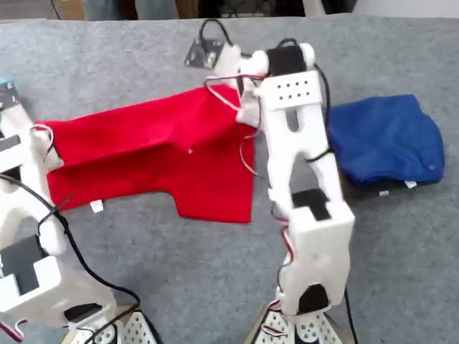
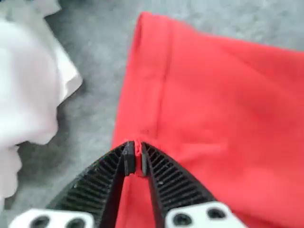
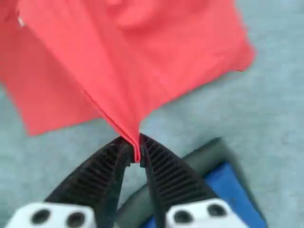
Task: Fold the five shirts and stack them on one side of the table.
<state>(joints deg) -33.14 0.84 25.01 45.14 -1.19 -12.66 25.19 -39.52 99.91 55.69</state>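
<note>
Left tool [image 2: 135, 160] and right tool [image 3: 135, 153] each pinch a thin edge of the red shirt [image 1: 143, 150]; we judge uneven pulling could slip one free.

Grey, felt-like covering across the whole desk [image 1: 179, 287], softly and evenly lit (faint shadows only). Beyond the far edge, a thin strip of room: brown wooden furniture [image 1: 70, 7] toward one end, a pale white surface [image 1: 401, 6] at the other.
</note>
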